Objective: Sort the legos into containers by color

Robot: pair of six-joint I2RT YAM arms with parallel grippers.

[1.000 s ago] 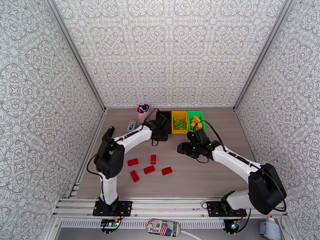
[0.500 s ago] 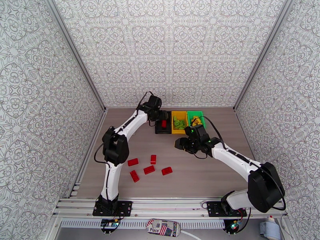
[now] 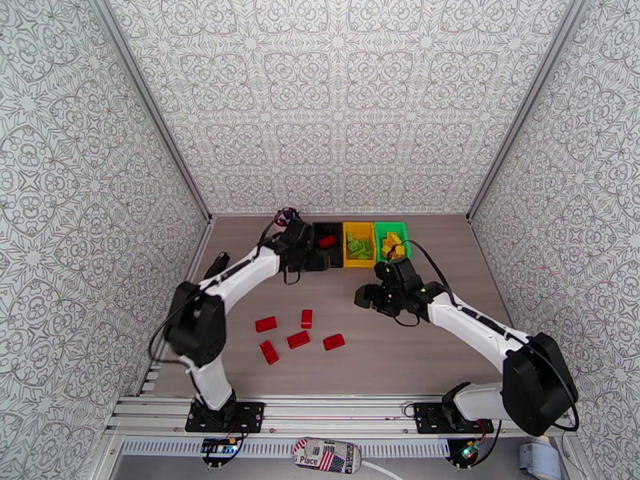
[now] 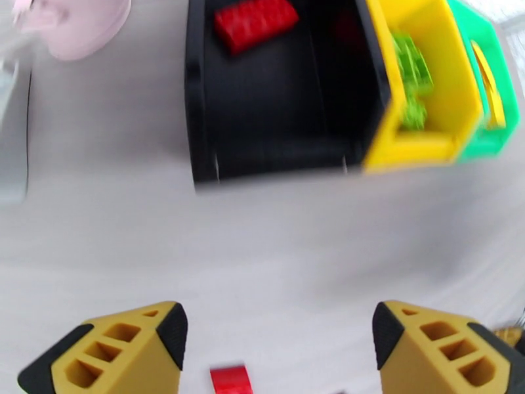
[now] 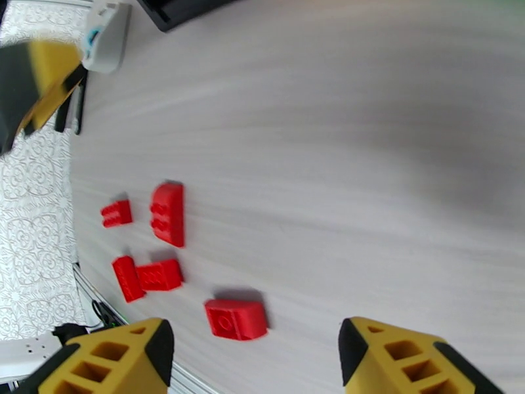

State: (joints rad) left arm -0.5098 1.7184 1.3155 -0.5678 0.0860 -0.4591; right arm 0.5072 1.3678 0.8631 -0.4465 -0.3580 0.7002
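Found left gripper [image 4: 281, 333] spread wide, holding nothing, just short of black bin [image 4: 197, 93] at far edge of bench [image 3: 400, 362]. Noted one red brick [image 4: 256, 21] lying inside that bin. Found yellow bin [image 4: 410, 149] and green bin [image 4: 489, 142] next along same edge, holding green legos [image 4: 412, 60] and yellow legos [image 3: 392, 246] respectively. Found right gripper [image 5: 256, 346] spread, empty, over mid-bench. Counted five loose red bricks [image 3: 298, 339] toward near left corner.

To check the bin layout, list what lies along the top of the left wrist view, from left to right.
Pink round cup → black open plastic bin holding a red studded brick → yellow plastic bin with light green bricks → green plastic bin.
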